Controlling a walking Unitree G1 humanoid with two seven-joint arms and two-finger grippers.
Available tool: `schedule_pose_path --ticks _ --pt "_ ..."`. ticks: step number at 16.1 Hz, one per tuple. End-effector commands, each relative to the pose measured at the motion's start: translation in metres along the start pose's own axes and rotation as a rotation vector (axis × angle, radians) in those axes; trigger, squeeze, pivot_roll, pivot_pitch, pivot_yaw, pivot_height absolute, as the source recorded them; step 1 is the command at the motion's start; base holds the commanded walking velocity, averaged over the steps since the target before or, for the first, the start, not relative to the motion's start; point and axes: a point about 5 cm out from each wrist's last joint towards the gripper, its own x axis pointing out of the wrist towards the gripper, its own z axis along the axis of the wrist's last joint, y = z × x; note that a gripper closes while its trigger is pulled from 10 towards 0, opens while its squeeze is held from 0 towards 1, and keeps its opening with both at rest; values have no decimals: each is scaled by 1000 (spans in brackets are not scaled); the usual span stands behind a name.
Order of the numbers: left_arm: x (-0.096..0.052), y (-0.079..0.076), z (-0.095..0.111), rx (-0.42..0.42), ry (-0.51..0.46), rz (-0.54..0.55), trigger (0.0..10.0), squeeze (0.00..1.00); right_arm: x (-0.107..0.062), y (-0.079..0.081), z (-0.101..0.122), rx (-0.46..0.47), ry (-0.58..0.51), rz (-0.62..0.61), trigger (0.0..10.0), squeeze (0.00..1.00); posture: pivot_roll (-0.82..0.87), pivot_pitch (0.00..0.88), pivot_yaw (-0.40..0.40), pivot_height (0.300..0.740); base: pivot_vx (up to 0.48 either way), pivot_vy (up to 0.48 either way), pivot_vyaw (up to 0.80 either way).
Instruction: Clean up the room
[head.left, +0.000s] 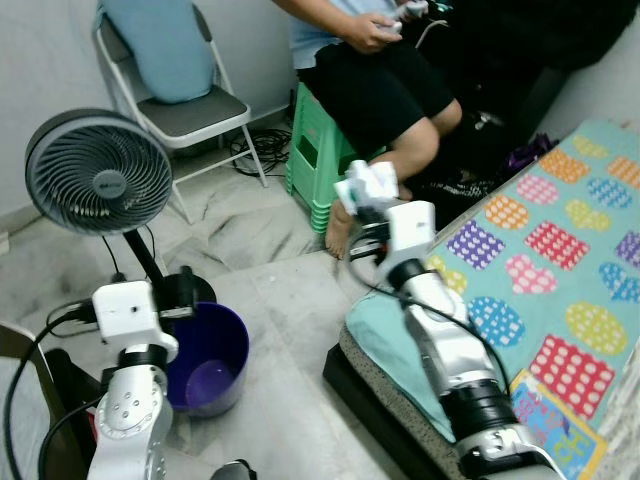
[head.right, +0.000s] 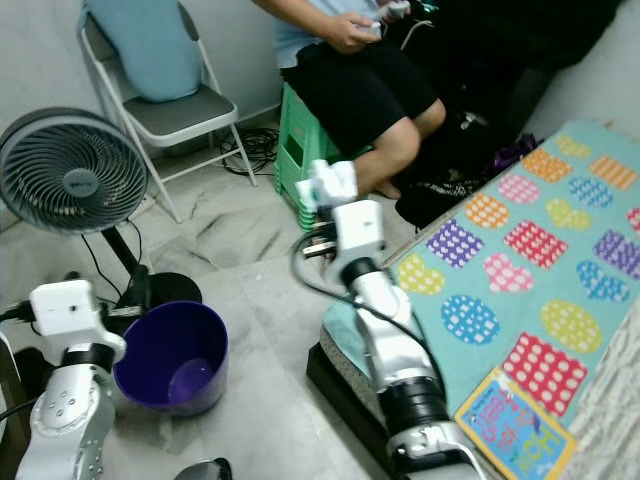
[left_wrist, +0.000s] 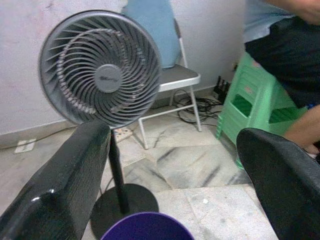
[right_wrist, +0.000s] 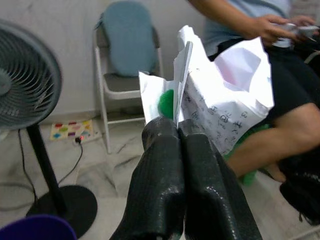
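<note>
My right gripper (right_wrist: 178, 131) is shut on a crumpled sheet of white paper (right_wrist: 225, 95) with handwriting on it. In the eye views that paper (head.left: 368, 184) is held up above the floor, beside the corner of the mattress and in front of the green stool. A purple bucket (head.left: 210, 358) stands on the floor at the lower left, next to the fan's base. My left gripper (left_wrist: 172, 180) is open just above the bucket's rim (left_wrist: 145, 227), with nothing between its fingers.
A grey standing fan (head.left: 98, 172) rises right behind the bucket. A folding chair (head.left: 180, 105) with a blue cushion stands by the wall. A person (head.left: 385, 75) sits on a green stool (head.left: 318, 155). The mattress with a patterned cover (head.left: 545, 260) fills the right side.
</note>
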Motion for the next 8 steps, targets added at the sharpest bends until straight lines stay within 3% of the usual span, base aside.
schedule_pose_path --ticks 1,2,4,6,8 --pt "-2 1 0 8 -7 16 10000 0 1 -3 0 -32 -3 -13 10000 0 40 73 -77 740 0 0 0" --pt "-2 2 -2 5 -2 22 10000 0 -2 -6 -2 -77 -7 -18 10000 0 25 69 -76 740 0 0 0" --pt "-1 5 -5 -3 0 29 10000 0 -9 -14 -8 -53 26 -38 10000 0 -10 53 -65 740 0 0 0" --pt "1 6 -5 -19 4 21 10000 0 -17 -23 -7 -110 17 -64 10000 0 -46 56 -34 740 0 0 0" --pt "-3 3 -9 -23 23 -9 10000 0 -27 -29 -9 -103 18 -101 10000 0 -68 62 -21 740 0 0 0"
